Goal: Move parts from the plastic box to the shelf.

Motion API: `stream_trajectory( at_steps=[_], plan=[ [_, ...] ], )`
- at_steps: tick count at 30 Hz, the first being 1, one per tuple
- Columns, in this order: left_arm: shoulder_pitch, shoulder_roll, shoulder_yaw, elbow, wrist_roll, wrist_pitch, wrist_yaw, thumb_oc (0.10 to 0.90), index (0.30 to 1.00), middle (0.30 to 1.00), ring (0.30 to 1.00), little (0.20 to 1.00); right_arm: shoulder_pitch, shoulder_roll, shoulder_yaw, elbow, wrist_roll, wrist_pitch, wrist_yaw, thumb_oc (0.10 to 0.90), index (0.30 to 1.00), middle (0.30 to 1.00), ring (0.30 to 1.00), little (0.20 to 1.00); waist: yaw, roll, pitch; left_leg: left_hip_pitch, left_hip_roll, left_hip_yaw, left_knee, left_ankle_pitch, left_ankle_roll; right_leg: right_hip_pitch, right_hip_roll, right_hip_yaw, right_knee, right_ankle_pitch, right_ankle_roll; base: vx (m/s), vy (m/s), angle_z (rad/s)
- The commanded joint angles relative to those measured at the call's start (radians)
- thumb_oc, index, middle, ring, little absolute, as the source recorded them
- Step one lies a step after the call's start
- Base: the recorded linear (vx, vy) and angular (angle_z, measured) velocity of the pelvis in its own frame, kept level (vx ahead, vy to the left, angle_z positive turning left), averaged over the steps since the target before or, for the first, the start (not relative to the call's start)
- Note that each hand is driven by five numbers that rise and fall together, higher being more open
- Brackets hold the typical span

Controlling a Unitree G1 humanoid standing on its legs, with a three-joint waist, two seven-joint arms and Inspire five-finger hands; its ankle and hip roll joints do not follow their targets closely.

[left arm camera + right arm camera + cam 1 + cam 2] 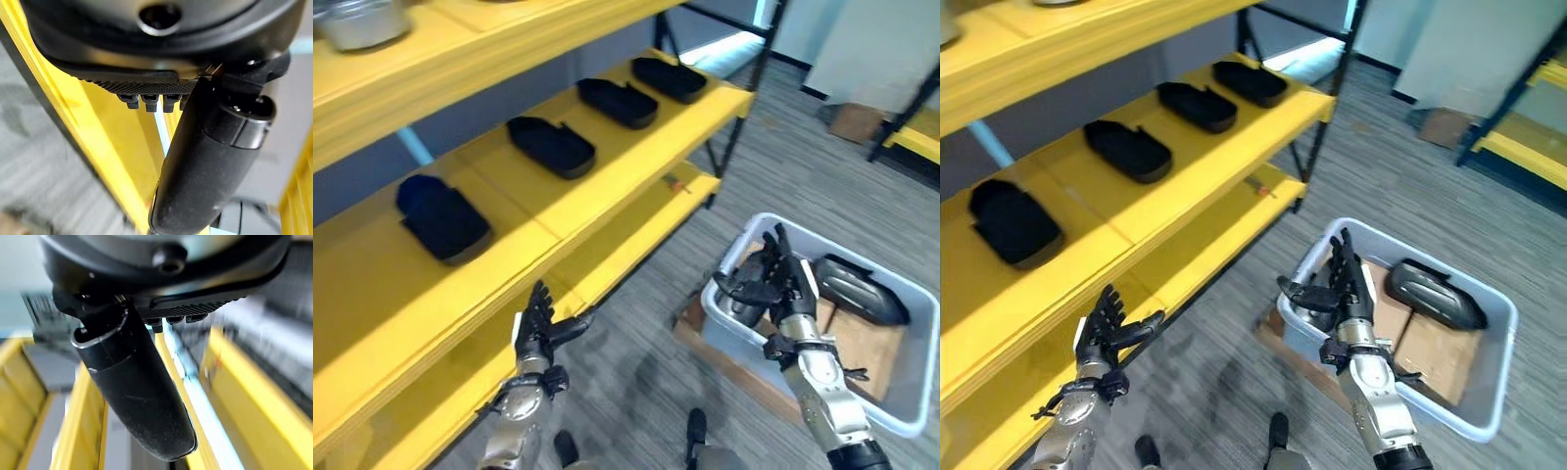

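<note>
**Hands spread, parts on the shelf and in the plastic box**

Left hand [540, 331] hangs with its fingers straight and spread, holding nothing, just in front of the edge of the yellow shelf [607, 191]. Its thumb points toward the right hand. In the left wrist view the thumb [205, 166] stands out in front of the yellow boards.

Up and away from the left hand, on the middle board of the shelf, four dark parts lie in a row, well apart from one another. The nearest part [440, 217] lies up and to the left of the hand. The second part [551, 146] lies farther along the board, then the third part [618, 102], and the fourth part [669, 78] near the far end. On the top board, far above the left hand, a grey metal container [364, 23] stands at the edge of the view.

Grey carpet floor [646, 343] lies between the two hands.

Right hand [783, 284] is raised over the near left corner of the plastic box [901, 411], fingers straight and relaxed, gripping nothing. The box stands on the floor on a flat brown board [724, 357]. Behind the right hand's fingers a dark part [744, 294] lies in the box's corner; whether the hand touches it cannot be told. Just to the right of the hand, another dark part [860, 289] lies in the box on brown cardboard [867, 348].
</note>
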Motion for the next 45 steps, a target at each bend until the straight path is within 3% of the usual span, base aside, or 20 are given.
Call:
stream_trajectory(
  at_steps=[1, 3, 4, 6, 7, 9, 10, 12, 14, 16, 18, 19, 22, 31, 33, 34, 36, 39, 42, 45],
  plan=[
    [-0.095, 0.049, 0.001, -0.047, 0.038, -0.106, -0.006, 0.9, 1.0, 1.0, 1.0, 1.0, -0.091, 0.03, -0.009, -0.136, -0.045, -0.145, 0.006, 0.9, 1.0, 1.0, 1.0, 1.0, 0.03, -0.027, -0.045, 0.037, 0.056, -0.043, 0.006, 0.052, -0.073, 0.002, 0.013, 0.051, 0.03, -0.105, 0.002, 0.03, -0.213, -0.42],
    [-0.104, 0.044, -0.005, -0.039, 0.039, -0.109, -0.007, 0.9, 1.0, 1.0, 1.0, 1.0, -0.079, 0.022, -0.013, -0.145, -0.056, -0.152, 0.0, 0.9, 1.0, 1.0, 1.0, 1.0, 0.021, -0.022, -0.034, 0.029, 0.075, -0.062, 0.043, 0.085, -0.075, -0.007, 0.043, 0.081, 0.045, -0.118, -0.019, 0.05, -0.254, -0.58],
    [-0.118, 0.035, -0.012, -0.032, 0.039, -0.109, -0.009, 0.9, 1.0, 1.0, 1.0, 1.0, -0.07, 0.014, -0.024, -0.144, -0.056, -0.156, -0.005, 0.9, 1.0, 1.0, 1.0, 1.0, 0.017, -0.026, -0.017, -0.003, 0.068, -0.106, 0.148, 0.071, -0.057, 0.002, 0.055, 0.096, 0.048, -0.128, -0.043, 0.04, -0.277, -0.61],
    [-0.129, 0.025, -0.023, -0.037, 0.028, -0.111, -0.01, 0.9, 1.0, 1.0, 1.0, 1.0, -0.057, 0.002, -0.038, -0.148, -0.063, -0.158, -0.014, 0.9, 1.0, 1.0, 1.0, 1.0, 0.024, -0.036, 0.006, -0.05, 0.009, -0.195, 0.261, 0.041, -0.023, 0.012, 0.052, 0.113, 0.056, -0.136, -0.061, 0.03, -0.184, -0.33],
    [-0.132, 0.023, -0.026, -0.04, 0.025, -0.11, -0.008, 0.9, 1.0, 1.0, 1.0, 1.0, -0.053, -0.001, -0.042, -0.151, -0.067, -0.157, -0.015, 0.9, 1.0, 1.0, 1.0, 1.0, 0.034, -0.046, 0.015, -0.083, -0.047, -0.255, 0.298, 0.014, 0.0, 0.012, 0.044, 0.126, 0.061, -0.138, -0.067, 0.05, -0.082, -0.03],
    [-0.115, 0.019, -0.022, -0.055, 0.019, -0.108, -0.012, 0.9, 1.0, 1.0, 1.0, 1.0, -0.048, -0.006, -0.052, -0.152, -0.069, -0.153, -0.006, 0.9, 1.0, 1.0, 1.0, 1.0, 0.053, -0.068, 0.022, -0.158, -0.221, -0.354, 0.288, -0.106, 0.057, 0.014, 0.028, 0.157, 0.065, -0.138, -0.063, 0.12, -0.042, -0.09],
    [-0.105, 0.016, -0.021, -0.066, 0.019, -0.109, -0.014, 0.9, 1.0, 1.0, 1.0, 1.0, -0.045, -0.008, -0.051, -0.15, -0.069, -0.15, 0.001, 0.9, 1.0, 1.0, 1.0, 1.0, 0.06, -0.071, 0.024, -0.167, -0.263, -0.378, 0.263, -0.132, 0.067, 0.019, 0.033, 0.173, 0.067, -0.138, -0.059, 0.15, -0.011, -0.1],
    [-0.101, 0.012, -0.025, -0.064, 0.023, -0.109, -0.013, 0.9, 1.0, 1.0, 1.0, 1.0, -0.045, -0.007, -0.049, -0.145, -0.072, -0.15, 0.003, 0.9, 1.0, 1.0, 1.0, 1.0, 0.068, -0.072, 0.025, -0.202, -0.301, -0.41, 0.239, -0.108, 0.068, 0.016, 0.035, 0.188, 0.062, -0.132, -0.058, 0.11, -0.001, -0.32],
    [-0.099, 0.005, -0.026, -0.059, 0.037, -0.108, -0.008, 0.9, 1.0, 1.0, 1.0, 1.0, -0.062, -0.012, -0.041, -0.122, -0.089, -0.148, -0.003, 0.9, 1.0, 1.0, 1.0, 1.0, 0.094, -0.058, 0.04, -0.291, -0.394, -0.481, 0.176, -0.027, 0.065, 0.029, 0.071, 0.231, 0.047, -0.124, -0.058, 0.15, 0.009, -0.66],
    [-0.096, 0.005, -0.026, -0.065, 0.042, -0.112, -0.002, 0.9, 1.0, 1.0, 1.0, 1.0, -0.086, -0.003, -0.025, -0.107, -0.105, -0.152, -0.008, 0.9, 1.0, 1.0, 1.0, 1.0, 0.121, -0.053, 0.055, -0.295, -0.444, -0.572, 0.156, -0.011, 0.065, 0.032, 0.095, 0.291, 0.055, -0.126, -0.059, 0.11, 0.067, -0.84],
    [-0.086, 0.003, -0.018, -0.074, 0.029, -0.119, -0.008, 0.9, 1.0, 1.0, 1.0, 1.0, -0.088, 0.003, -0.015, -0.113, -0.103, -0.151, 0.007, 0.9, 1.0, 1.0, 1.0, 1.0, 0.116, -0.054, 0.047, -0.246, -0.425, -0.573, 0.131, -0.042, 0.084, 0.027, 0.11, 0.335, 0.065, -0.133, -0.06, 0.16, 0.127, -1.52],
    [-0.107, 0.003, -0.021, -0.075, 0.035, -0.128, 0.001, 0.9, 1.0, 1.0, 1.0, 1.0, -0.08, 0.01, -0.032, -0.117, -0.124, -0.153, -0.005, 0.9, 1.0, 1.0, 1.0, 1.0, 0.09, -0.058, 0.043, -0.221, -0.407, -0.513, 0.12, -0.053, 0.095, 0.02, 0.102, 0.342, 0.064, -0.137, -0.061, 0.18, 0.181, -1.73],
    [-0.105, 0.014, -0.014, -0.074, 0.042, -0.131, 0.014, 0.9, 1.0, 1.0, 1.0, 1.0, -0.084, 0.021, -0.025, -0.11, -0.134, -0.147, -0.012, 0.9, 1.0, 1.0, 1.0, 1.0, 0.083, -0.072, 0.042, -0.212, -0.399, -0.47, 0.115, -0.072, 0.113, 0.002, 0.097, 0.37, 0.075, -0.136, -0.054, 0.12, 0.14, -0.53],
    [-0.111, 0.04, -0.009, -0.077, 0.038, -0.133, 0.039, 0.9, 1.0, 1.0, 1.0, 1.0, -0.147, 0.028, 0.021, -0.103, -0.165, -0.132, -0.014, 0.9, 1.0, 1.0, 1.0, 1.0, 0.094, -0.104, 0.074, -0.235, -0.396, -0.389, 0.141, -0.131, 0.152, -0.074, 0.088, 0.45, 0.114, -0.125, -0.015, 0.06, 0.092, -0.32],
    [-0.122, 0.048, -0.003, -0.077, 0.039, -0.133, 0.054, 0.9, 1.0, 1.0, 1.0, 1.0, -0.176, 0.035, 0.041, -0.099, -0.175, -0.125, -0.018, 0.9, 1.0, 1.0, 1.0, 1.0, 0.111, -0.105, 0.096, -0.239, -0.385, -0.371, 0.148, -0.149, 0.164, -0.121, 0.084, 0.412, 0.204, -0.148, 0.0, -0.04, 0.052, -0.3],
    [-0.127, 0.058, 0.009, -0.082, 0.038, -0.133, 0.063, 0.9, 1.0, 1.0, 1.0, 1.0, -0.202, 0.044, 0.056, -0.102, -0.18, -0.123, -0.016, 0.9, 1.0, 1.0, 1.0, 1.0, 0.14, -0.102, 0.109, -0.24, -0.361, -0.34, 0.14, -0.155, 0.162, -0.152, 0.031, 0.31, 0.235, -0.142, 0.017, -0.03, -0.053, -0.88],
    [-0.129, 0.061, 0.008, -0.067, 0.034, -0.133, 0.062, 0.9, 1.0, 1.0, 1.0, 1.0, -0.222, 0.045, 0.068, -0.103, -0.201, -0.114, -0.013, 0.9, 1.0, 1.0, 1.0, 1.0, 0.137, -0.106, 0.113, -0.225, -0.327, -0.312, 0.123, -0.152, 0.144, -0.165, -0.049, 0.232, 0.21, -0.078, 0.031, 0.06, -0.167, -1.21],
    [-0.159, 0.066, -0.003, -0.056, 0.027, -0.138, 0.079, 0.9, 1.0, 1.0, 1.0, 1.0, -0.251, 0.022, 0.063, -0.092, -0.235, -0.104, -0.039, 0.9, 1.0, 1.0, 1.0, 1.0, 0.101, -0.097, 0.144, -0.211, -0.299, -0.358, 0.121, -0.158, 0.115, -0.221, -0.127, 0.296, 0.165, 0.037, 0.048, 0.09, -0.189, -0.08],
    [-0.16, 0.071, -0.004, -0.062, 0.027, -0.136, 0.072, 0.9, 1.0, 1.0, 1.0, 1.0, -0.215, 0.017, 0.046, -0.113, -0.227, -0.108, -0.029, 0.9, 1.0, 1.0, 1.0, 1.0, 0.084, -0.109, 0.151, -0.225, -0.3, -0.383, 0.137, -0.158, 0.108, -0.203, -0.124, 0.343, 0.155, 0.016, 0.059, 0.03, -0.173, 0.23],
    [-0.151, 0.069, 0.003, -0.065, 0.035, -0.13, 0.069, 0.9, 1.0, 1.0, 1.0, 1.0, -0.208, 0.005, 0.042, -0.116, -0.233, -0.104, -0.023, 0.9, 1.0, 1.0, 1.0, 1.0, 0.088, -0.137, 0.155, -0.227, -0.288, -0.385, 0.123, -0.147, 0.092, -0.219, -0.116, 0.298, 0.143, 0.01, 0.057, 0.0, -0.195, 0.75]
  ],
)
